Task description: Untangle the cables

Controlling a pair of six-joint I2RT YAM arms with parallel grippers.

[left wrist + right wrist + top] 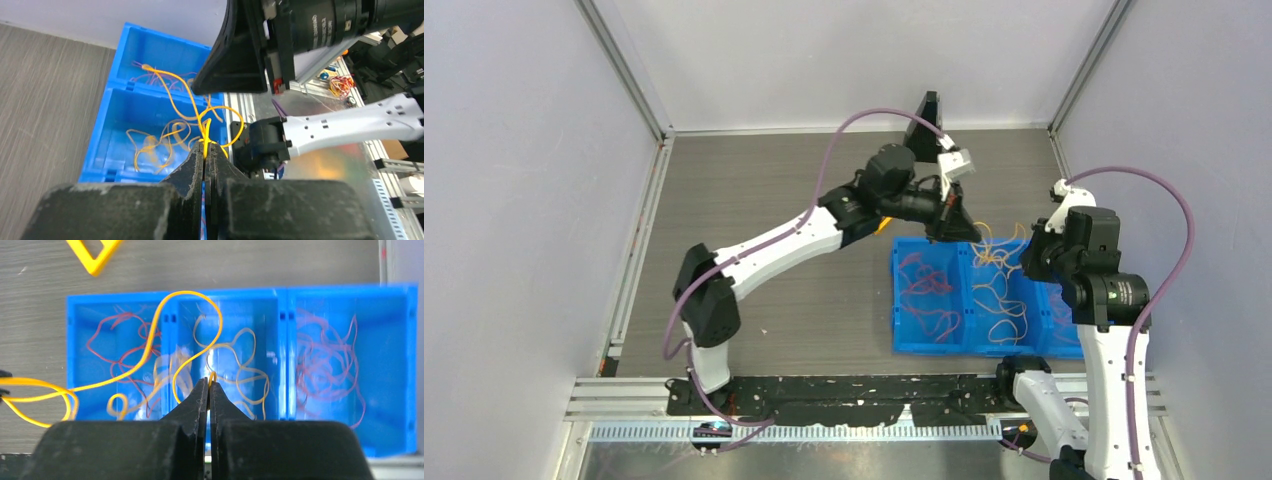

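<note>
Left claw [205, 149] and right claw [209, 384]: both pinched shut on yellow cable [192, 292].
We find this strand lifted above the middle bin [240, 310] of the blue tray [70, 340], with red cables [325, 355] lying in the side bins [390, 340]. We judge the step to be pulling apart; next the left claw lets go, then the right. Whether both claws hold one strand is unclear to us, and the lower loops blur.

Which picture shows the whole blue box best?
The right wrist view: all three compartments of the blue box show, facing the camera. In the top view the left arm and right arm cover parts of it. The left wrist view shows only two compartments, at a slant.
</note>
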